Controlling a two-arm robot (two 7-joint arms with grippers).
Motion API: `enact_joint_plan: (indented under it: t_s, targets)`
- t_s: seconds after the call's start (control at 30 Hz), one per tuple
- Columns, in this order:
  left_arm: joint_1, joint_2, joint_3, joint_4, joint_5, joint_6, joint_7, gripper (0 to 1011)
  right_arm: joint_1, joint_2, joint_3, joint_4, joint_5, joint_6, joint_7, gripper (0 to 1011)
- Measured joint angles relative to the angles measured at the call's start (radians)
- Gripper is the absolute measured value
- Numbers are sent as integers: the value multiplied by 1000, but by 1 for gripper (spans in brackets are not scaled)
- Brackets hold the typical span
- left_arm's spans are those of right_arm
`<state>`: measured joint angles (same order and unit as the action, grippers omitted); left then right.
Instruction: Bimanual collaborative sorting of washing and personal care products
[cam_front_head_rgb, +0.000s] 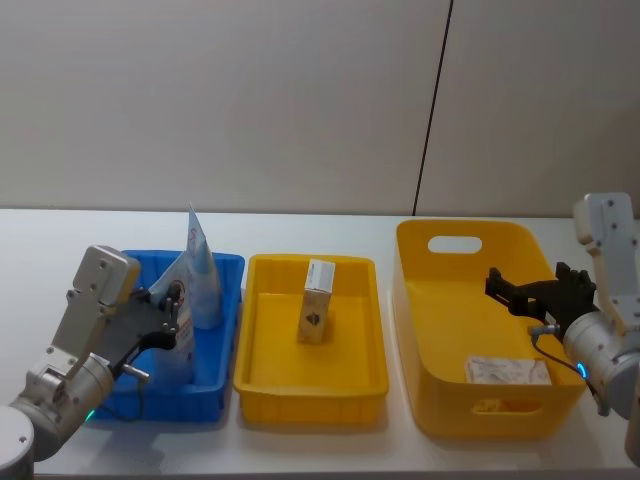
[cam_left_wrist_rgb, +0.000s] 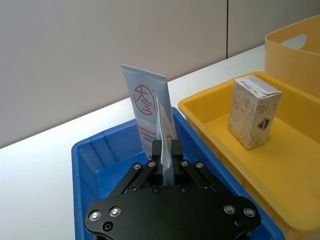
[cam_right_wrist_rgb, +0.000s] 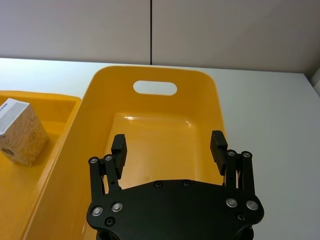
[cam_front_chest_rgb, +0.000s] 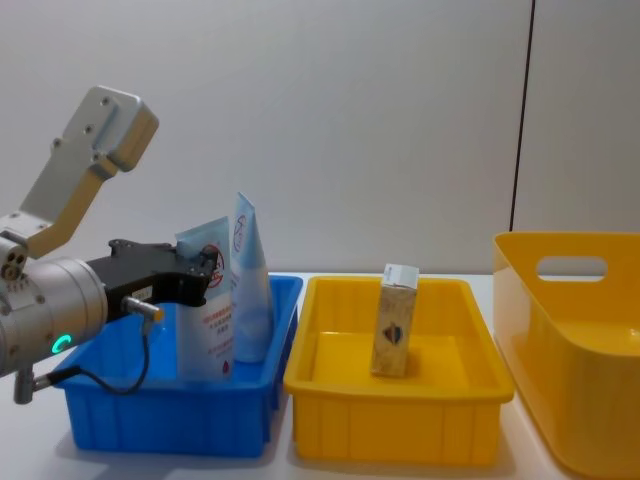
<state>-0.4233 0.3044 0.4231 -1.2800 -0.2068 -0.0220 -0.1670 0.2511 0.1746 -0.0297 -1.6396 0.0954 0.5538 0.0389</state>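
**Left gripper** (cam_left_wrist_rgb: 166, 148): nearest the robot on its left, over the blue bin (cam_front_chest_rgb: 170, 415). Its fingers are pinched tight on the thin flat upper edge of the held tube (cam_front_chest_rgb: 205, 330). The wrist view shows that edge only as a narrow white sliver.

**Held tube:** pale blue and white, standing in the blue bin and leaning a little. The fingers partly cover its red round logo. From the chest view the bin wall hides its lower end. The small print cannot be read.

**Right gripper** (cam_right_wrist_rgb: 169, 147): on the robot's right, hanging over the deep yellow bin (cam_front_head_rgb: 500, 415). Its fingers are spread wide with nothing between them.

**Block** (cam_front_head_rgb: 507, 371): tan, lying flat on the floor of the deep yellow bin at the middle of its near end. Its surface pattern is too faint to make out.

**Second tube** (cam_left_wrist_rgb: 146, 107): just behind the held one in the blue bin. It stands upright with the crimped end up and the red logo facing the robot. Whether the two tubes touch cannot be told.

**Yellow tray** (cam_front_chest_rgb: 390, 425): between the two bins, holding the carton (cam_front_head_rgb: 317, 300).

**Carton:** beige and speckled with a white top and a small dark mark on its face. It stands upright towards the far half of the tray. The right wrist view cuts it off at the edge.

**Table** (cam_front_head_rgb: 40, 240): white, carrying all three containers.

**Wall** (cam_front_head_rgb: 250, 100): plain grey, with one dark vertical seam.
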Motion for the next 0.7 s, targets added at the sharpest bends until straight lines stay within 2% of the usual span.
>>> enact_joint_plan:
  t_s: [0.7]
  targets:
    - [0, 0, 0, 0, 0, 0, 0, 84, 0, 0, 0, 0, 0, 0, 0, 1004]
